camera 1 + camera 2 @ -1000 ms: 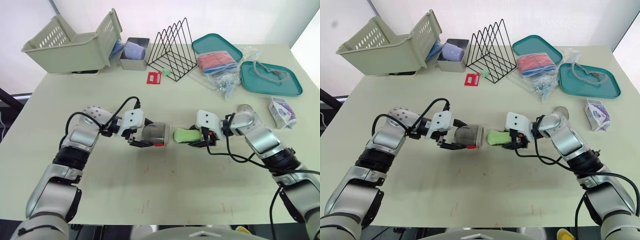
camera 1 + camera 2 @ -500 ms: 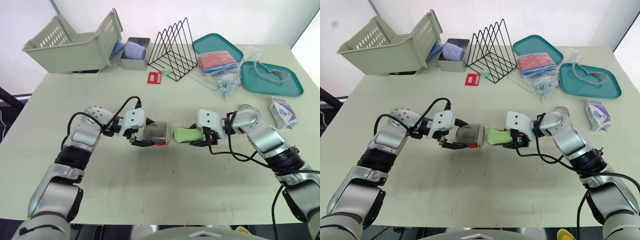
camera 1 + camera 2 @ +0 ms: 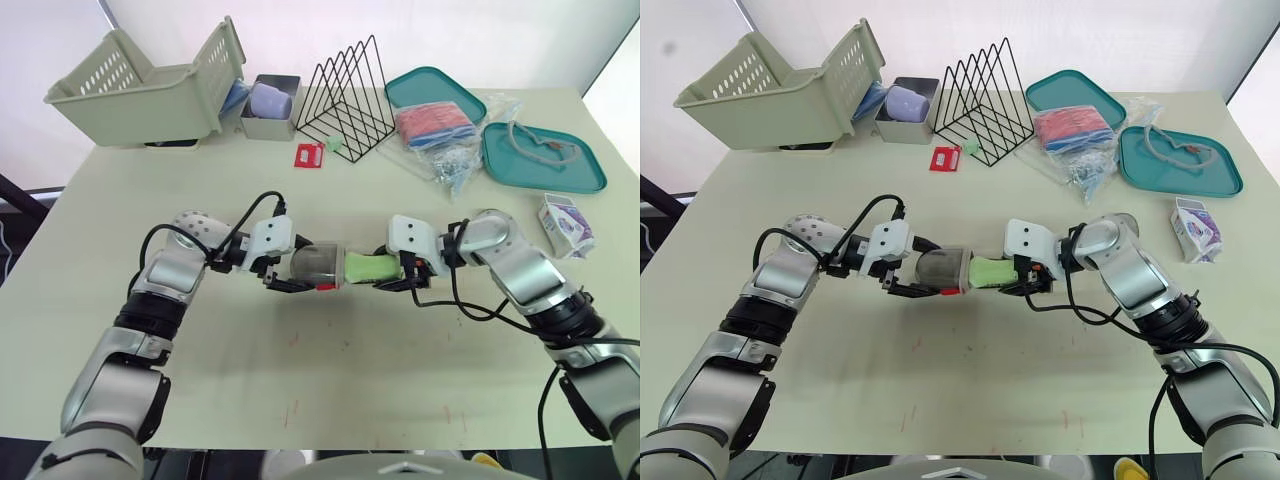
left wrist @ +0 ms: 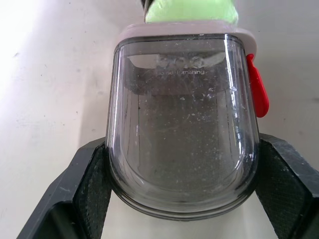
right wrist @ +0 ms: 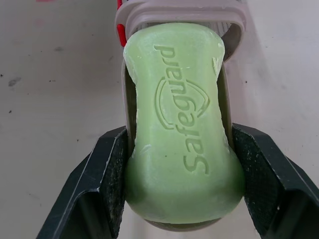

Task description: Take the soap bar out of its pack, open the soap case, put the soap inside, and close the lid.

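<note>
So right now we've got the left end effector (image 4: 182,191) pinching the clear soap case (image 3: 320,265) by its sides, mid-table (image 3: 330,400). Our right end effector (image 5: 179,196) is squeezing the green soap bar (image 3: 368,267), its nose right at the case's open mouth. The pack (image 3: 563,222) sits near the table's right edge.

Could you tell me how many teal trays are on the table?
2. One teal tray lies at the back, right of the wire rack; the other sits further right, slightly nearer. None appears hidden.
</note>
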Available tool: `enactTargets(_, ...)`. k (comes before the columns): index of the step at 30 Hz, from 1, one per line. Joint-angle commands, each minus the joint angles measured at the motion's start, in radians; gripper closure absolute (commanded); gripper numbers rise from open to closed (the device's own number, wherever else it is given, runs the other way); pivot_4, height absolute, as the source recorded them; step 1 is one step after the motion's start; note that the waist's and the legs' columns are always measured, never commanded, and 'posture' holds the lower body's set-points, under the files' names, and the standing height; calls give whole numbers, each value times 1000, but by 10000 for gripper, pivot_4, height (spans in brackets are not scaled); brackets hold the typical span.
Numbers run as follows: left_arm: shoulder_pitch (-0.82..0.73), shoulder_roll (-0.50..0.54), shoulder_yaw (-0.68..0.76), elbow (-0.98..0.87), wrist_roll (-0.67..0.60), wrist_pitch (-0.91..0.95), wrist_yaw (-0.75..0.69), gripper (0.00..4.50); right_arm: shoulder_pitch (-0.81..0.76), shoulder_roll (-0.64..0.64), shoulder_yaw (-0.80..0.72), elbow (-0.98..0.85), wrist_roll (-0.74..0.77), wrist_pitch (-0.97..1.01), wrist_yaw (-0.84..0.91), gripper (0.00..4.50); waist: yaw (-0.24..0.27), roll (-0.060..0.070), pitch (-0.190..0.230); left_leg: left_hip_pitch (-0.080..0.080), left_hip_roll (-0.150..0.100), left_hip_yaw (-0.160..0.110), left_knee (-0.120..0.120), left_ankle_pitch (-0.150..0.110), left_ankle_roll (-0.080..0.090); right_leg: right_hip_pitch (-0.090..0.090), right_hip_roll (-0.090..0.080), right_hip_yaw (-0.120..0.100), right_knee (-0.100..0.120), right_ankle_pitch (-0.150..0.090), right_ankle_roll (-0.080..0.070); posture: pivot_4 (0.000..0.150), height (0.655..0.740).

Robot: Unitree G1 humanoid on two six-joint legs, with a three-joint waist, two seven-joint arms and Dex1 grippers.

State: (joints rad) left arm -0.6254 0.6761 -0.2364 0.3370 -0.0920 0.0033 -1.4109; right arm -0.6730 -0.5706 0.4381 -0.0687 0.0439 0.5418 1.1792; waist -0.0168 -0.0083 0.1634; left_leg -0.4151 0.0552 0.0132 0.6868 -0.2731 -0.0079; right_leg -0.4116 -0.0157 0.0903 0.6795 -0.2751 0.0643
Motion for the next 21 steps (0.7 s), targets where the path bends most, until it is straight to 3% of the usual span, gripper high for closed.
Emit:
enactTargets(1,-18,-1,27,-31,-26,-3,5,10552,-26,6,1,-16,-2,-10,-1,20084,0,0,0,0,0,0,0,0,0,0,0,0,0,0,0,1500,7400)
enactTargets(21,-35,-95,13,-44,-21,-6,68,10552,-118,-2,69,-69,-32,141,24,20084,1,0,0,0,0,0,0,0,0,0,0,0,0,0,0,1500,7400)
